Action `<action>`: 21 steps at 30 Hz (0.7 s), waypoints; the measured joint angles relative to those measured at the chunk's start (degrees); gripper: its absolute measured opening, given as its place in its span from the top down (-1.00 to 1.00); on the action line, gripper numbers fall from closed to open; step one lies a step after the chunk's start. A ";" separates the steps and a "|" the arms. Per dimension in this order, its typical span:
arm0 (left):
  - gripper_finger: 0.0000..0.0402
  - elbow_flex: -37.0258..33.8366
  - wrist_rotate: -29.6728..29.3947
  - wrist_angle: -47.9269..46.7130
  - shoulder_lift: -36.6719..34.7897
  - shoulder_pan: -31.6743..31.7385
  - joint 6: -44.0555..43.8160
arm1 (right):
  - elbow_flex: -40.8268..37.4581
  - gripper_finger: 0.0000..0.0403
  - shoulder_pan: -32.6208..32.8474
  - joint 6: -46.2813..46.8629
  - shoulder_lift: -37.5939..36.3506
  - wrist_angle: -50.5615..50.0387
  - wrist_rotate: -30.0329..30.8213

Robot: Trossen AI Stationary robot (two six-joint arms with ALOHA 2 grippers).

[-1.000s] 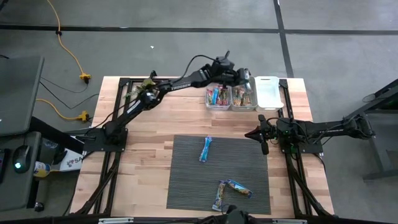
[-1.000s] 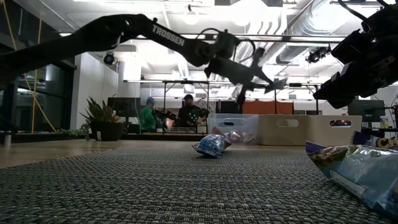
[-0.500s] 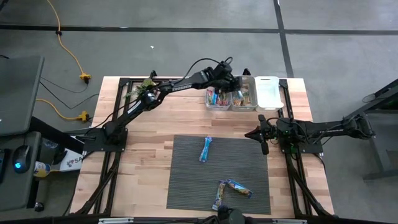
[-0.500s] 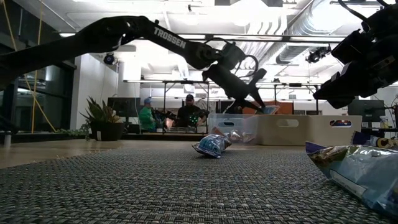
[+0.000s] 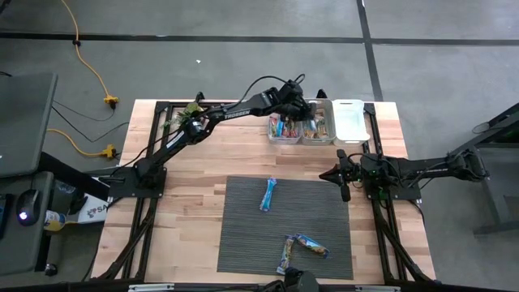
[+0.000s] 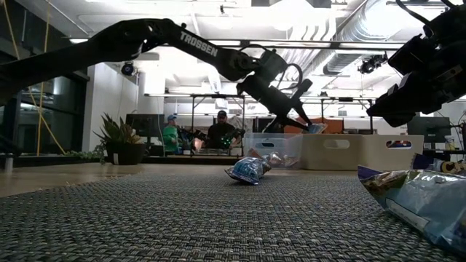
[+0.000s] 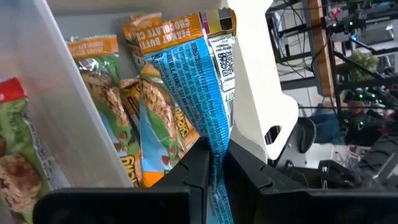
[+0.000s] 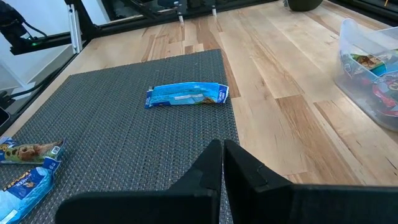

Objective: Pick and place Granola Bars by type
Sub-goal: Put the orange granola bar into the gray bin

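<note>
My left gripper (image 5: 308,116) (image 6: 304,124) is at the table's far side, tipped down over the middle off-white bin (image 5: 318,128), shut on a blue-and-orange granola bar (image 7: 199,81). That bin holds several orange-and-blue bars (image 7: 134,155); the bin beside it (image 5: 284,127) holds green and red ones (image 7: 15,143). A blue bar (image 5: 268,193) (image 8: 186,94) lies flat near the mat's far edge. Two more bars (image 5: 285,253) (image 5: 312,246) lie at the mat's near edge. My right gripper (image 5: 326,173) (image 8: 222,149) is shut on nothing, above the mat's right edge. My left gripper pinches the blue-and-orange bar by one end (image 7: 216,140) between its two fingers (image 7: 189,171). It comes slanting down from above. The bar runs on past the fingertips, its free end (image 7: 208,22) out over the middle bin, at about rim height in the low view.
A third bin (image 5: 350,120), white inside and holding nothing I can see, stands to the right of the other two at the far edge. The grey mat (image 5: 243,235) covers the near middle of the wooden table (image 5: 186,162). People sit in the room beyond the table (image 6: 218,131).
My left gripper has come down toward the middle bin, shifted a little toward the table's left and tipped its fingers downward, keeping the bar. Most of that motion was in the first half second; since then it has barely moved.
</note>
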 joint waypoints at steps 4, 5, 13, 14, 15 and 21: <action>0.84 0.00 1.48 0.04 0.00 0.00 0.00 | 0.00 1.00 0.00 0.00 0.00 0.00 0.00; 0.84 0.00 1.92 0.00 0.00 0.00 -0.02 | 0.00 1.00 -0.01 0.00 0.00 0.00 0.00; 0.84 0.00 3.96 0.00 0.00 0.02 -0.02 | 0.00 1.00 0.01 0.00 0.00 0.00 0.00; 0.84 0.00 4.19 0.02 0.00 0.02 -0.02 | 0.00 1.00 0.00 0.00 0.00 0.00 0.00; 0.84 0.00 4.49 0.02 0.00 0.02 -0.02 | 0.00 1.00 0.01 0.00 0.00 0.00 0.00; 0.82 0.00 5.34 0.19 0.00 0.02 -0.04 | 0.00 1.00 0.01 0.00 0.00 0.00 0.00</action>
